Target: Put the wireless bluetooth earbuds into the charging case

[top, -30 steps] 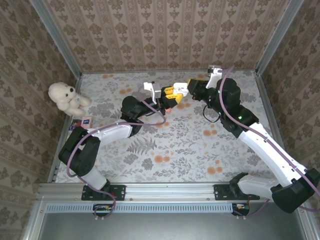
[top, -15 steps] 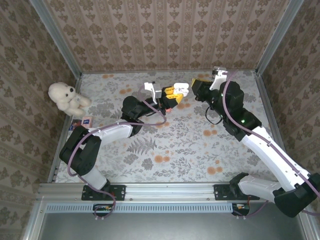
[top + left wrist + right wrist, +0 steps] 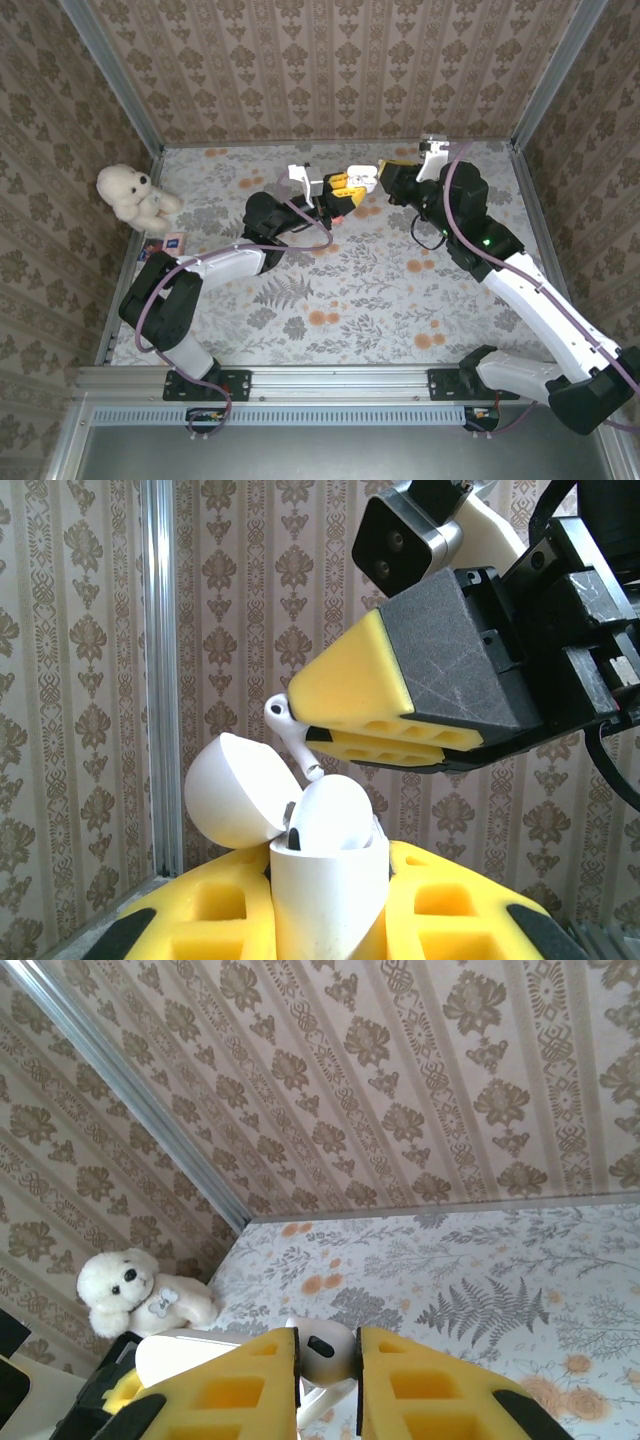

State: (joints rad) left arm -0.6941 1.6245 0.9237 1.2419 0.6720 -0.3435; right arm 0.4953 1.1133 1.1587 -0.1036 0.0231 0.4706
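Brings the right end effector slightly back toward the left end effector compared with half a second ago. Pinches a white earbud firmly between the right yellow pads, stem pointing down, just above the open charging case. Clamps that case upright on the left, lid tipped back. Leaves the insertion itself to do, stem tip near the hinge and not yet seated; cannot tell whether another bud already sits inside.

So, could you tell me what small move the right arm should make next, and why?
Probably ease the right gripper down, steering the white earbud stem-first into the open case that the left gripper holds: the stem tip hangs just above the opening, not yet in.
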